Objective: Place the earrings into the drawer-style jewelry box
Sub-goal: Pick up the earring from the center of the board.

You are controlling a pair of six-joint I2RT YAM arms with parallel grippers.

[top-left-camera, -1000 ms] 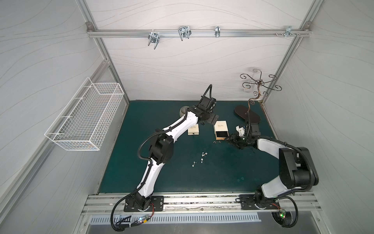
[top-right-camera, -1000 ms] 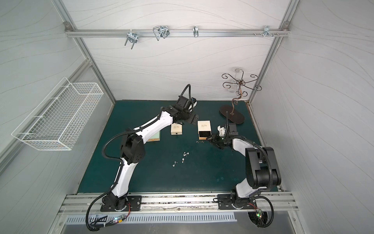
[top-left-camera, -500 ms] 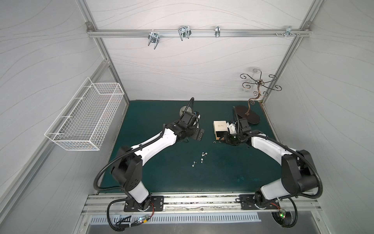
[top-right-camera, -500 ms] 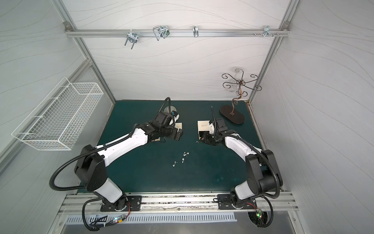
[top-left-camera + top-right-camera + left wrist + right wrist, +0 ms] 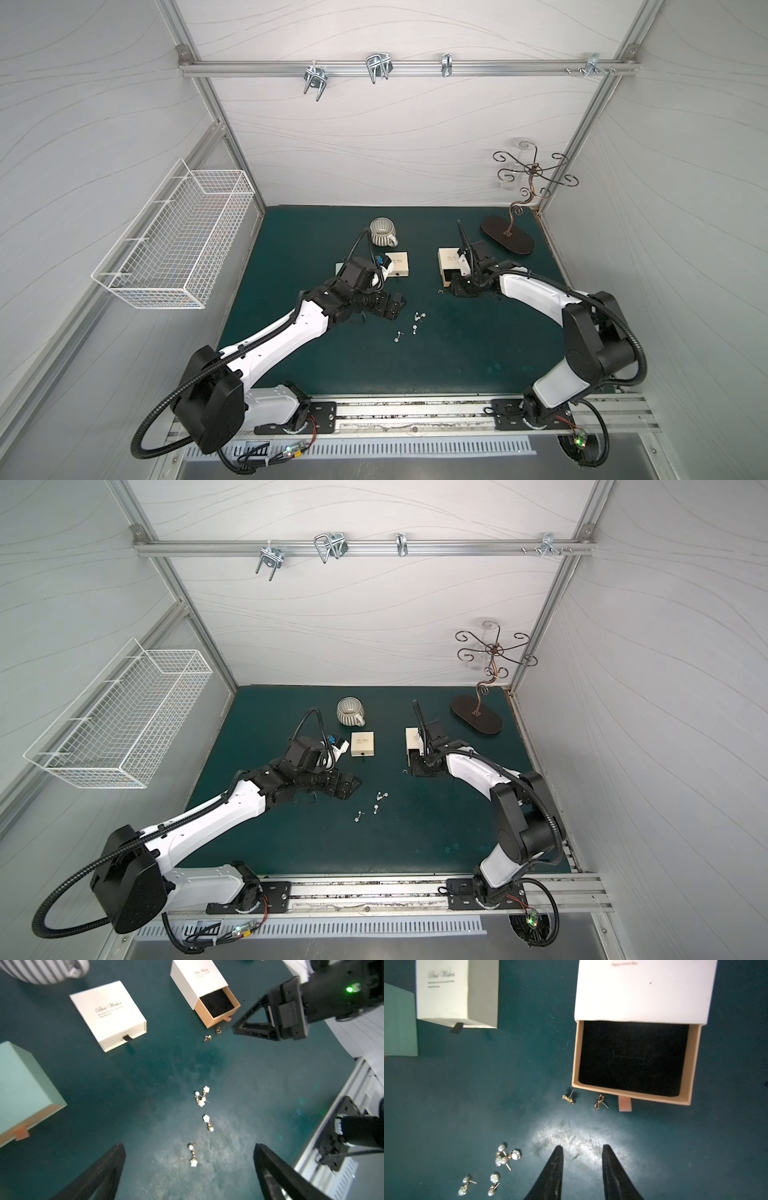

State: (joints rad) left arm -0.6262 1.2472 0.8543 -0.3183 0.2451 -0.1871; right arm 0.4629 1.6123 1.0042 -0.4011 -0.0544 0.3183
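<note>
We see our right pincer [image 5: 582, 1147] slightly apart over the tabletop [image 5: 467, 1095], gripping nothing, and our left pincer [image 5: 188, 1146] wide apart. Two gold earrings [image 5: 568, 1098] lie just before the open drawer [image 5: 576, 1053] of the jewelry box [image 5: 641, 991]. The pearl earrings [image 5: 503, 1157] lie loose nearby.

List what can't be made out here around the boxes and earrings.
- Rear of the open drawer: right wrist view, tucked under its white sleeve.
- Mint box: cut off by the frame edge in both wrist views.
- Small print on the closed white box: blurred, left wrist view.
- Pearl earrings: too small in both top views to tell their shape.
</note>
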